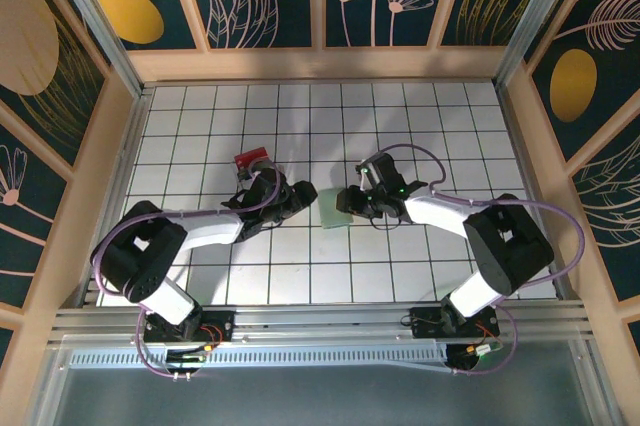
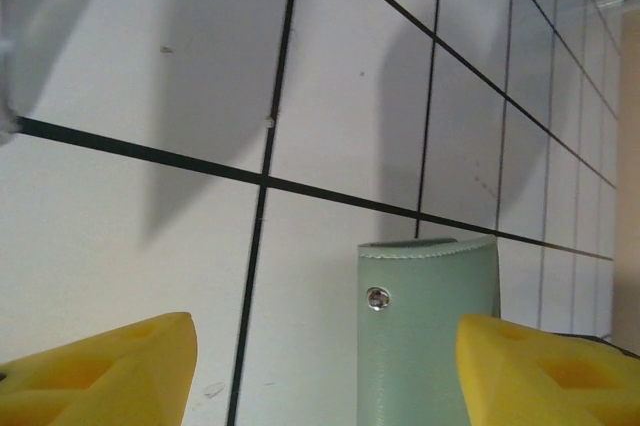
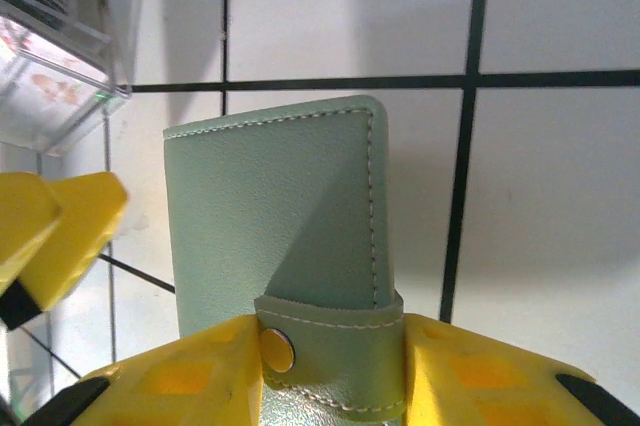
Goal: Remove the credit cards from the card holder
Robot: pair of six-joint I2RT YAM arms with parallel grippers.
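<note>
Box (image 3: 50, 56) near card holder (image 3: 280, 216), from right wrist.

- The left gripper (image 2: 325, 351) has its jaws well apart, with one yellow finger (image 2: 110, 366) on each side.
- Between the fingers is the card holder (image 2: 430, 346), pale green with a stitched edge at its far end.
- The holder is much nearer the right finger than the left. Whether it touches the right finger cannot be told.
- A small metal snap (image 2: 378, 298) sits near the holder's edge on the left finger's side.
- Ahead of the gripper is the white table (image 2: 130, 236), crossed by black grid lines and soft shadows.
</note>
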